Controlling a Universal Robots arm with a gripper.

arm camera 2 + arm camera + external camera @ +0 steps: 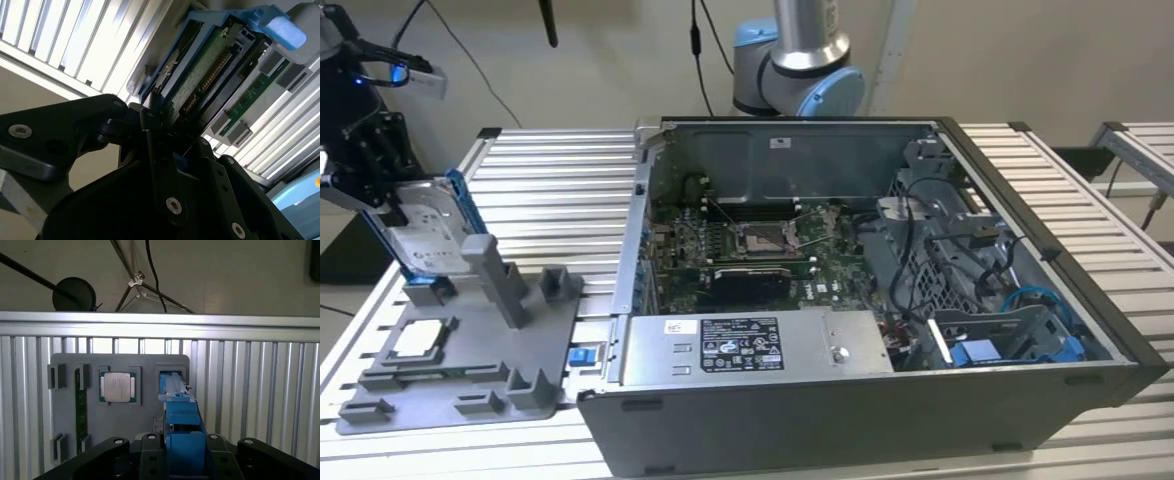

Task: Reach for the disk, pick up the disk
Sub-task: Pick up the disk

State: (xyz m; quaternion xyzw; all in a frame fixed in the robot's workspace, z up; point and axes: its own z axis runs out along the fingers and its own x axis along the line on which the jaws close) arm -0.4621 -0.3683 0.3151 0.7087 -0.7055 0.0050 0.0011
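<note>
Silver with a blue rim, the disk (424, 225) stands on its thin edge and leans a little, at the end of the grey holder (520, 350) nearest the exterior view's left. My gripper (384, 190) is at the disk's top edge, and my fingers are squeezed tight on it, one on each flat side. The disk's bottom edge is down at the holder, and I cannot tell if it touches or hangs just above. In the first wrist view the disk (182, 410) shows its blue edge, which runs from a slot in the holder (125, 420) to the gap between my fingers. In the second wrist view the disk (205, 75) shows its green board side. A tall grey post (494, 280) stands just beside the disk, toward the exterior view's right, so that side is tight. The small square chip (420, 340) lies flat in its own pocket on the holder, apart from the disk. The big computer case (854, 420) sits past the holder, its wall well apart from the disk. Around my gripper there is open air. The metal table (560, 190) has bare slats behind the holder, and its edge is near the disk.
</note>
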